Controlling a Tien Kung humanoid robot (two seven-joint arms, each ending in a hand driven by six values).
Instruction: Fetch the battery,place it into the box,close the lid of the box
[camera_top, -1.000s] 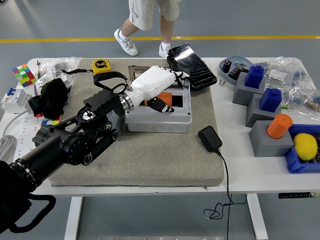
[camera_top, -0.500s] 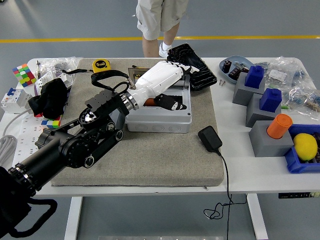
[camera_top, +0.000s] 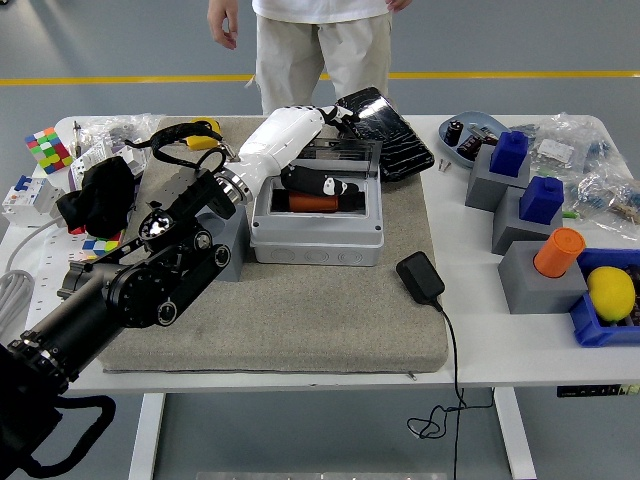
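A grey box (camera_top: 316, 238) stands open on the grey mat (camera_top: 300, 320). An orange battery (camera_top: 310, 202) lies inside it. The clear lid (camera_top: 348, 157) stands tilted up at the box's far edge. My left hand (camera_top: 322, 118), white with black fingertips, reaches over the box from the left. Its fingers are stretched out against the lid's top far edge, and its black thumb (camera_top: 318, 184) hangs over the battery. The hand holds nothing.
A black tray (camera_top: 388, 130) lies behind the box. A black charger (camera_top: 420, 277) with its cable lies right of it. Grey blocks with blue tops (camera_top: 505, 165) and an orange cylinder (camera_top: 557, 252) stand at the right. A person (camera_top: 310, 45) stands at the far side, hands down.
My left hand has moved from inside the box up and back to the lid's far edge. The lid has tilted up toward the box. The person has stepped up to the table's far side.
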